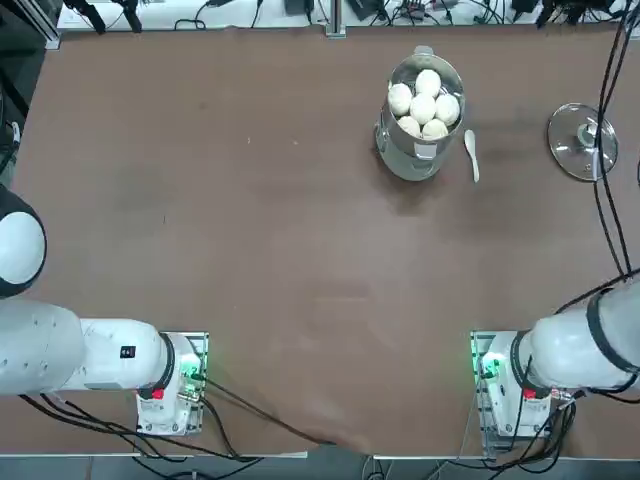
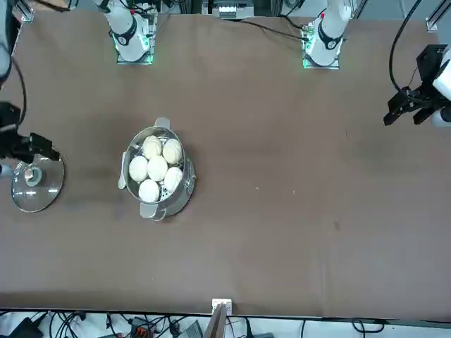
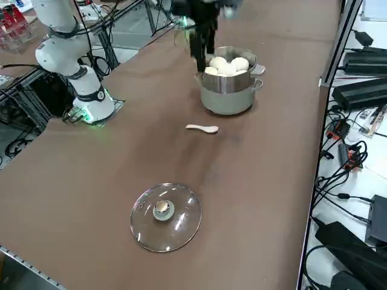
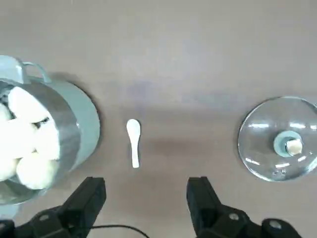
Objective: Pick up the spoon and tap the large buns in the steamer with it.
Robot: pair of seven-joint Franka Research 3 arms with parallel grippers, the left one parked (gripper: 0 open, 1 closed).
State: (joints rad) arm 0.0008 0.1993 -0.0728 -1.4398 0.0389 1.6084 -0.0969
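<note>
Right gripper is hovering wide open and empty above the spoon, which is lying on the table between the steamer of large buns and the glass lid, free for grasping.

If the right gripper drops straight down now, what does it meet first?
Probably bare table: the open right gripper hangs above it, with the spoon just ahead, though depth is unclear.

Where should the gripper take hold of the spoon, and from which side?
Probably the handle, from above. The spoon lies flat between the steamer and the lid, apart from both. The open right gripper hangs above it; fingers across the narrow handle should close well.
</note>
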